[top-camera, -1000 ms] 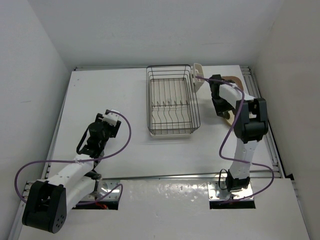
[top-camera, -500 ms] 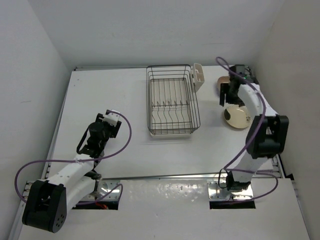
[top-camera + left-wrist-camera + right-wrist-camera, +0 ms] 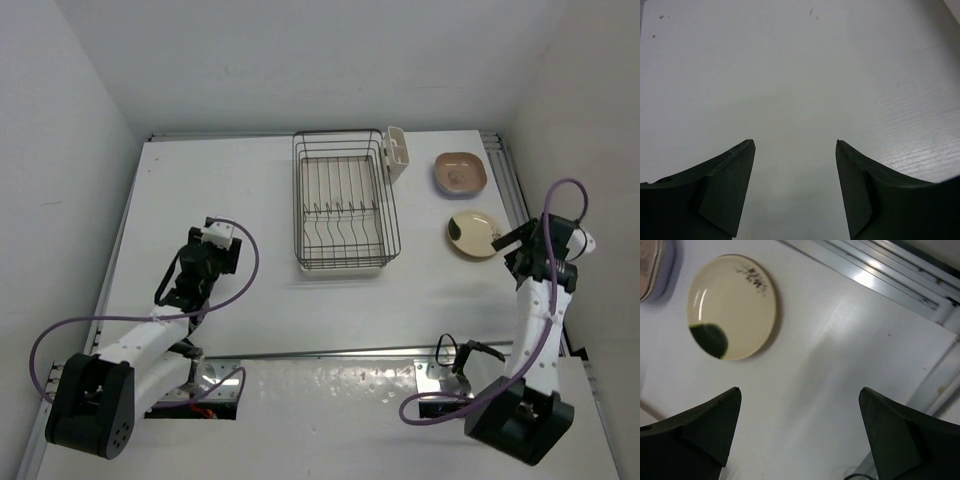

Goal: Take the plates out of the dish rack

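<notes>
The dish rack [image 3: 345, 200], a silver wire basket, stands at the table's far middle with no plates showing between its prongs. Two plates lie flat to its right: a pinkish rounded-square one [image 3: 461, 171] [image 3: 651, 264] and, nearer, a round cream one [image 3: 472, 234] [image 3: 732, 306] with a dark patch. My right gripper [image 3: 518, 252] [image 3: 800, 392] hovers just right of and nearer than the cream plate, open wide, nothing between its fingers. My left gripper [image 3: 205, 250] [image 3: 796, 145] hangs over bare table at the left, open and holding nothing.
A white cutlery cup [image 3: 396, 152] is clipped to the rack's far right corner. A metal rail [image 3: 520, 200] [image 3: 900, 275] runs along the table's right edge, close to my right arm. White walls close in the left, back and right sides.
My right arm swung back from the far right, past the plates, toward the near right while its jaws opened wide; the cream plate now lies uncovered. My left jaws opened a little.
</notes>
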`<state>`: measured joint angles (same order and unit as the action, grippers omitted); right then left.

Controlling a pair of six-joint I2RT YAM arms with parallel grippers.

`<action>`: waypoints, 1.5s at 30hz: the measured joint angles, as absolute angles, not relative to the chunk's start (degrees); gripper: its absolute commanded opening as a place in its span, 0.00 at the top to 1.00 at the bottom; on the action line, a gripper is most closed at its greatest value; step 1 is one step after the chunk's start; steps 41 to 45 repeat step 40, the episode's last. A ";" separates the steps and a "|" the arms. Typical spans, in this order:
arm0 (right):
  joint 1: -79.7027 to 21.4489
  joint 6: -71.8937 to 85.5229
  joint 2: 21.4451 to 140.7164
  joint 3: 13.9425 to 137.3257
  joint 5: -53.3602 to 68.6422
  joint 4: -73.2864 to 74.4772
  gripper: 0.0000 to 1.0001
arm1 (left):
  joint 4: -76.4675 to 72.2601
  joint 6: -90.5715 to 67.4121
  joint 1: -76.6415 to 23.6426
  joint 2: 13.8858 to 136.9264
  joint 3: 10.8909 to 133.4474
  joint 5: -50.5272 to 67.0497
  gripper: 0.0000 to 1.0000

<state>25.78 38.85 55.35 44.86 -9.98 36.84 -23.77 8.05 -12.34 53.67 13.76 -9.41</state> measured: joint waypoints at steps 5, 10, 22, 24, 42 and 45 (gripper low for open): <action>28.47 47.75 47.37 44.31 -16.93 46.22 0.01 | -23.88 6.63 -12.40 57.58 14.02 -8.82 0.22; 28.47 52.80 42.33 43.44 -21.15 54.81 0.01 | -23.97 6.35 -13.43 63.22 16.75 -9.56 0.17; 28.47 53.06 35.88 41.91 -21.39 61.23 0.01 | -14.02 5.56 -15.35 65.98 28.16 -10.41 0.00; 28.47 52.60 35.88 41.98 -20.14 61.32 0.01 | -10.57 5.67 -15.35 65.84 29.78 -10.41 0.00; 28.47 50.81 34.30 40.53 -8.21 59.35 0.01 | 4.73 7.60 -17.37 55.55 31.99 -7.94 0.00; 28.47 50.81 34.30 40.53 -8.21 59.35 0.01 | 4.73 7.60 -17.37 55.55 31.99 -7.94 0.00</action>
